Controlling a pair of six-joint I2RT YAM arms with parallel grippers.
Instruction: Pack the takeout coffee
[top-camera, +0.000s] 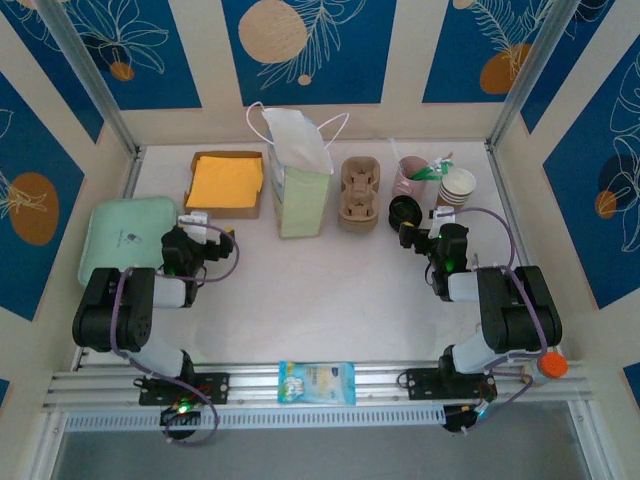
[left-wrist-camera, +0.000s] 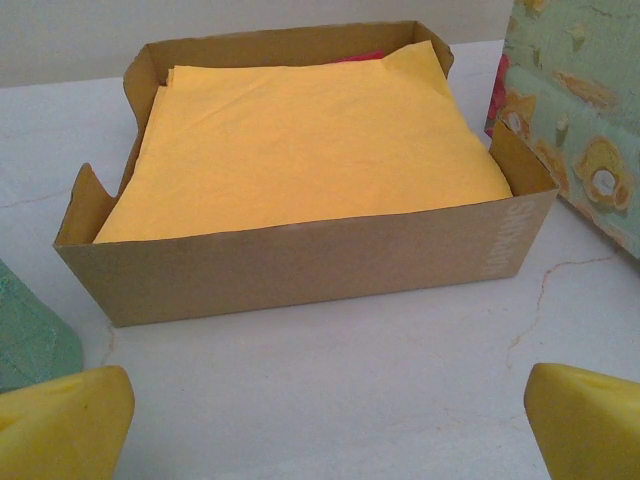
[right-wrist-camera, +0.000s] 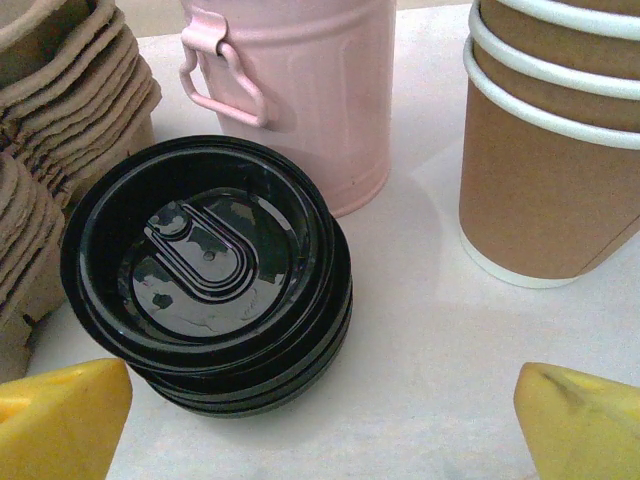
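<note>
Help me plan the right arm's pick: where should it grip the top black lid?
Probably take the top black lid by its raised outer rim, coming from above: it lies tilted on the stack, and the pulp carriers and pink cup crowd its left and back.

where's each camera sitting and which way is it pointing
Top external: above and behind the arm bases, looking down on the table; both arms show, with left tool and right tool.
Left wrist: on the left arm, facing the box of yellow napkins; its fingertips at the bottom corners.
Right wrist: on the right arm, facing the stack of black lids and pink utensil cup; its fingertips at the bottom corners.
Shared: top and left wrist both show that box beside the paper bag.
</note>
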